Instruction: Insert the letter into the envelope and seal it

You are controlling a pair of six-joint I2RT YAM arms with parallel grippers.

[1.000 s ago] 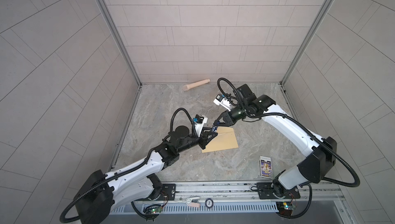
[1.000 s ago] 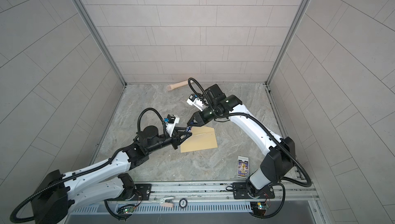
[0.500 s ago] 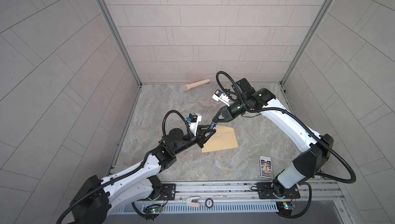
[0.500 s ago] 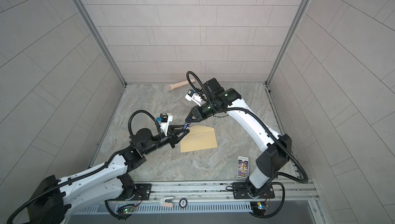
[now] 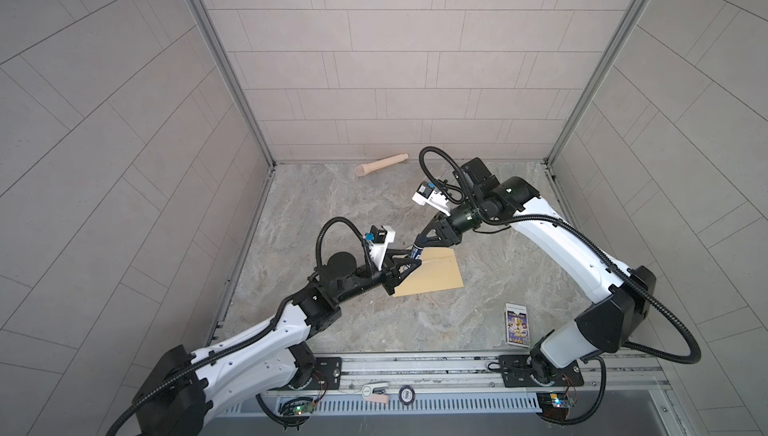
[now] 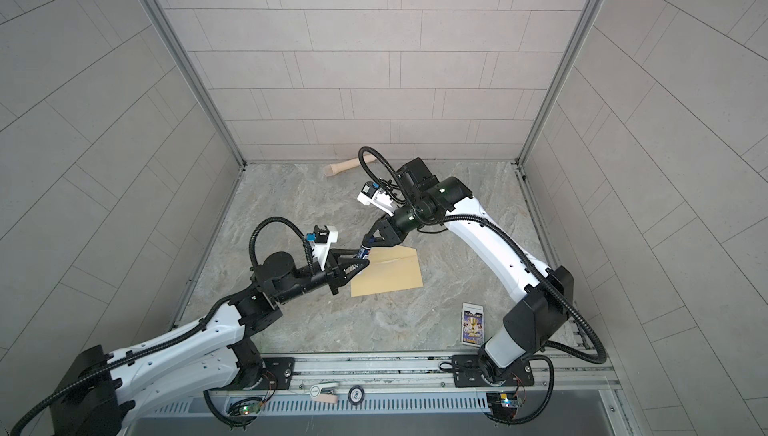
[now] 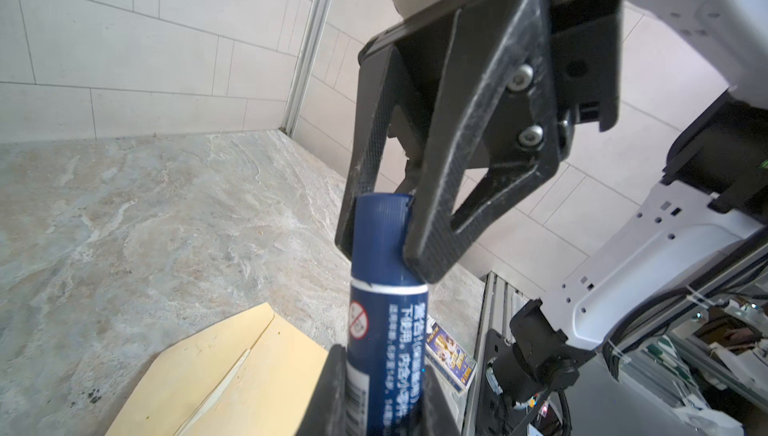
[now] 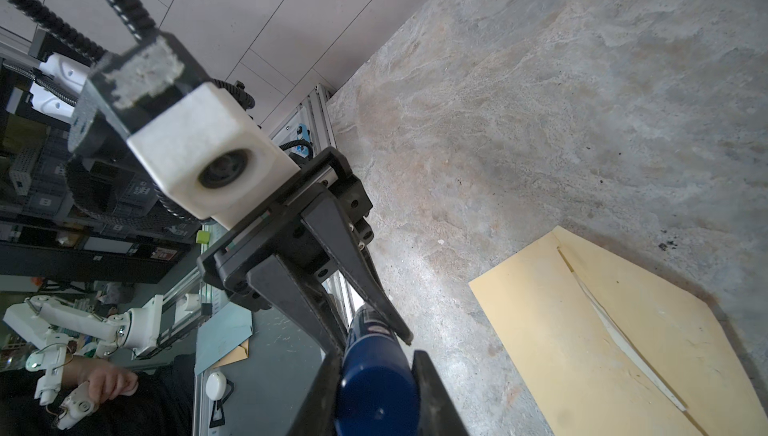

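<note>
Over the left corner of the envelope (image 5: 436, 276), the left jaws still flank the body of the blue glue stick (image 5: 417, 251), but the pictures do not show whether they grip it or have begun to loosen. The right jaws stay clamped on its ribbed end, and little else has shifted. The letter (image 8: 623, 340) shows only as a pale sliver under the envelope's flap, so insertion looks done and the glue is probably being readied for sealing.

Chinese warning print on glue stick (image 7: 384, 330)
</note>
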